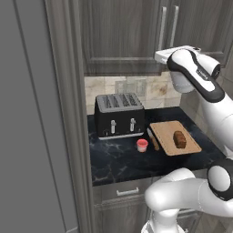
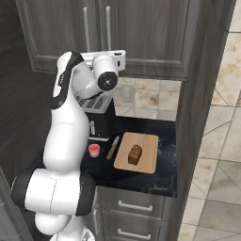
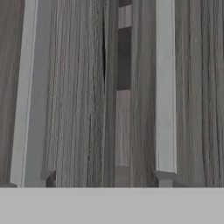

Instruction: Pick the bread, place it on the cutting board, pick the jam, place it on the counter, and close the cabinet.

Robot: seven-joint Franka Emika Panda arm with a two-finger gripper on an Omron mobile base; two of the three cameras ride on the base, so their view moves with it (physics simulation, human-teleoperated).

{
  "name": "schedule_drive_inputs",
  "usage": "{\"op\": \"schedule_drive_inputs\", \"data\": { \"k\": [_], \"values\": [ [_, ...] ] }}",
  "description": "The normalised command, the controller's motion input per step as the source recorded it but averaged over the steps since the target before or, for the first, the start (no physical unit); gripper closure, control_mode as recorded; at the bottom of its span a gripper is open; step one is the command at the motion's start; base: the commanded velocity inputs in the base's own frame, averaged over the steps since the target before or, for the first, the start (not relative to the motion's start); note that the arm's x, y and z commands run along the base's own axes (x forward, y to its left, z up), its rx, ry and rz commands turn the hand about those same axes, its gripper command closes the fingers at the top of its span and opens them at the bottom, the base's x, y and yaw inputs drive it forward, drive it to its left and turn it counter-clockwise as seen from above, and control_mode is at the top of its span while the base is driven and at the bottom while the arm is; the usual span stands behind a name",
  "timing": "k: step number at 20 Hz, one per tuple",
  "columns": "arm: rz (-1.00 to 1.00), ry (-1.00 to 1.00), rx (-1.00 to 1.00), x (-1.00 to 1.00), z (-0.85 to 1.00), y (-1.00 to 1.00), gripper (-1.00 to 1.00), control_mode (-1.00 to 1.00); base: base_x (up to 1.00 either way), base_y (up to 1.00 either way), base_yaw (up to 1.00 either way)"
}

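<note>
The hand (image 1: 160,55) presses at the cabinet (image 1: 120,36) doors; its opening cannot be told. Bread (image 1: 179,139) lies below on the cutting board (image 1: 167,130).

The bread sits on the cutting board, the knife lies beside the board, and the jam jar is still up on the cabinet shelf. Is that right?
Not quite. The bread is on the cutting board and the knife lies beside it, but the jam jar stands on the counter, in front of the toaster. The left base view shows this plainly.

Arm raised high, wrist level
</note>
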Motion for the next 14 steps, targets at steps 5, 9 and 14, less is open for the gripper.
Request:
{"op": "schedule_drive_inputs", "data": {
  "k": [5, 9, 14],
  "values": [
    [0.0, 0.0, 0.0, 0.24, -0.17, 0.18, -1.0, -1.0, 0.0, 0.0, 0.0],
    [-0.03, -0.04, -0.01, 0.19, -0.18, 0.16, -1.0, -1.0, 0.0, 0.0, 0.0],
    [-0.16, -0.11, -0.02, 0.03, -0.15, 0.35, -1.0, -1.0, 0.0, 0.0, 0.0]
  ]
}}
